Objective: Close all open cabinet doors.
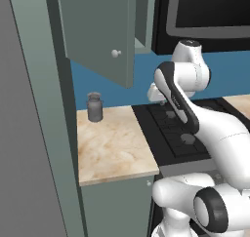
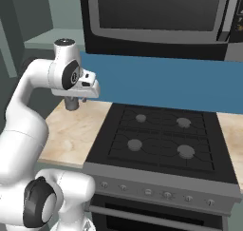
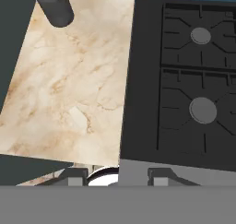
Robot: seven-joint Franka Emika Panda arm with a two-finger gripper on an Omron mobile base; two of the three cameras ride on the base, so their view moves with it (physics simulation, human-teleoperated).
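One cabinet door (image 1: 97, 36), a grey-green panel with a small pale knob (image 1: 115, 53), stands swung open above the counter in the left base view. Its open cabinet inside (image 2: 47, 16) shows at the upper left of the right base view. My gripper (image 3: 117, 178) is open with nothing between its fingertips (image 3: 76, 177). It points down over the seam between the counter and the stove. The white hand (image 1: 155, 92) hangs below and to the right of the door's lower corner, apart from it, and also appears in the right base view as the hand (image 2: 88, 88).
A grey lidded jar (image 1: 94, 107) stands at the back of the marble counter (image 1: 112, 148). The black stove (image 1: 180, 128) lies to the right, under the black microwave (image 2: 156, 16). A tall grey-green panel (image 1: 39, 109) walls the left side.
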